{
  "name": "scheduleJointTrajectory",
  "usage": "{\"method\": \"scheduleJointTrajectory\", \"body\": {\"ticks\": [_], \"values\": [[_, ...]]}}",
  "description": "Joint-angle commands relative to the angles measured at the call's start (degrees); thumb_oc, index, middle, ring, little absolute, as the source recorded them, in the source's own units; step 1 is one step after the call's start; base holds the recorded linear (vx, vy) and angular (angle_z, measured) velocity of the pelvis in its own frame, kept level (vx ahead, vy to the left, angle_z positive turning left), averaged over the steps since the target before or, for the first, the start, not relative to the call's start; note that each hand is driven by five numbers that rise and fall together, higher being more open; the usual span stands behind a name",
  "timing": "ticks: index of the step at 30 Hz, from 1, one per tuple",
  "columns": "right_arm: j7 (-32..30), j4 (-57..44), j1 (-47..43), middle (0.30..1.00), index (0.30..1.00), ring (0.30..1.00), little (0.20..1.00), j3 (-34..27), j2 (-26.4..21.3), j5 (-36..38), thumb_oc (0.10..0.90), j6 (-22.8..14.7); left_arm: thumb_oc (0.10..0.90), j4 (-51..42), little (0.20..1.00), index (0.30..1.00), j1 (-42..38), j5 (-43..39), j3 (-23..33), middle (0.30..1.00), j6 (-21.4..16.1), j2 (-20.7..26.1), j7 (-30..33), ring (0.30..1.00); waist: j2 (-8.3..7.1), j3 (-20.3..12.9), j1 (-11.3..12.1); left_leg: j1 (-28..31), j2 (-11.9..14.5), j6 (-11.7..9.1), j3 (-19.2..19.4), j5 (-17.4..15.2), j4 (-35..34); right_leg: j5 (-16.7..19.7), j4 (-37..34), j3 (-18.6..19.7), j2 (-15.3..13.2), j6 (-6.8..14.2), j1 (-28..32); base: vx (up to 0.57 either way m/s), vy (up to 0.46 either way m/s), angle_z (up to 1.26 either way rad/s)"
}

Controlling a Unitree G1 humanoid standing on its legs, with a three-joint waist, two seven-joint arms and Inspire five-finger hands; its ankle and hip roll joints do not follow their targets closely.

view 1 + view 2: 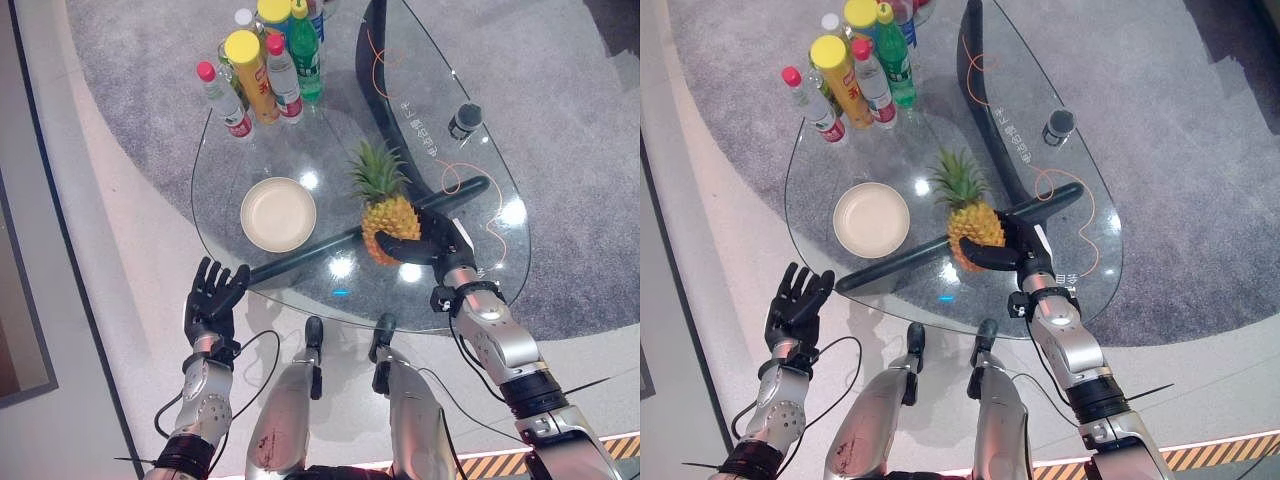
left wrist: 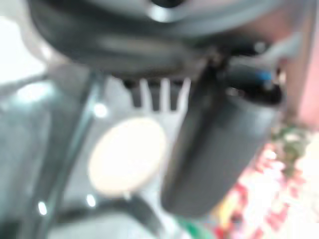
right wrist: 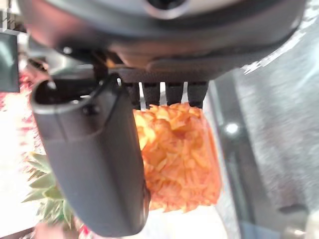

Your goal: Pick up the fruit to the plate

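Grey carpet and a pale floor band lie under a glass surface (image 1: 470,180) shaped like a teardrop, with dark frame bars showing through it. Above it the right hand (image 1: 432,236) is curled round the pineapple (image 1: 388,226): fingers wrap the near side of the yellow body, and in the right wrist view the thumb (image 3: 94,159) lies across the fruit's side with the fingers (image 3: 169,93) bent over its top. The pineapple is held up in the air, its green crown pointing to the far side, over the middle of the surface. The round cream plate (image 1: 278,214) sits just to the left of the fruit, apart from it, with bare glass between the two. The left hand (image 1: 212,297) hovers off the near left edge of the surface, fingers straight and spread, holding nothing, near the plate but not over it. A cluster of bottles (image 1: 265,62) stands at the far left end, well apart from the plate. A small dark cup (image 1: 464,120) stands toward the far right edge, with an orange cable (image 1: 470,182) looping near it
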Motion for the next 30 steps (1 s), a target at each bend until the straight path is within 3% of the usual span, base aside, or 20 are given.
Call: {"method": "scheduleJointTrajectory", "body": {"ticks": [1, 7, 14, 21, 30], "values": [[6.3, -12.9, -3.1, 0.3, 0.3, 0.3, 0.2, 0.9, -1.6, -0.5, 0.1, -8.8, 0.8, -13.1, 0.9, 0.9, 0.7, -5.0, -1.3, 0.9, 0.5, 3.1, -12.5, 0.9, 0.81, -1.2, 1.2, 1.8, -1.8, 0.0, 0.4, -4.0, 3.3, -3.6, 4.0, -3.6, 1.4, 0.8, 5.1, 0.02, -0.037, 0.08], [10.1, -14.7, -1.9, 0.3, 0.3, 0.3, 0.2, 3.2, -2.9, -0.7, 0.1, -10.6, 0.8, -20.1, 0.9, 0.9, -0.9, -11.3, -5.7, 0.9, 3.9, 4.8, -22.0, 0.9, 0.72, -1.2, 1.3, 2.4, -2.3, 0.3, -0.3, -4.1, 3.5, -3.2, 3.2, -3.6, 1.6, 0.7, 6.4, 0.0, -0.005, 0.01], [12.3, -16.6, -1.8, 0.3, 0.3, 0.3, 0.2, 6.0, -3.4, -0.8, 0.1, -11.1, 0.8, -22.8, 0.9, 0.9, -2.2, -11.9, -8.4, 0.9, 7.2, 6.4, -24.6, 0.9, 0.67, -1.2, 1.4, 1.6, -2.9, 0.5, -0.9, -4.1, 3.9, -2.9, 2.8, -3.4, 1.9, 0.7, 6.3, 0.0, -0.003, 0.03], [15.9, -18.8, -1.8, 0.3, 0.3, 0.3, 0.2, 9.8, -3.9, -1.0, 0.1, -10.3, 0.8, -24.0, 0.9, 0.9, -2.9, -10.5, -10.2, 0.9, 7.3, 7.5, -24.9, 0.9, 0.64, -1.2, 1.5, 0.7, -3.6, 0.7, -1.6, -4.0, 4.2, -2.7, 2.7, -2.8, 2.1, 0.8, 5.7, 0.0, -0.002, 0.06], [29.1, -23.3, -2.7, 0.3, 0.3, 0.3, 0.2, 16.7, -5.7, -3.7, 0.1, -6.8, 0.8, -24.6, 0.9, 0.9, -3.0, -11.5, -10.9, 0.9, 5.3, 8.0, -27.2, 0.9, 0.42, -1.2, 1.9, 0.1, -4.4, 0.7, -2.4, -3.4, 4.1, -2.3, 2.2, -1.9, 2.4, 0.9, 5.1, 0.0, 0.006, 0.05]]}}
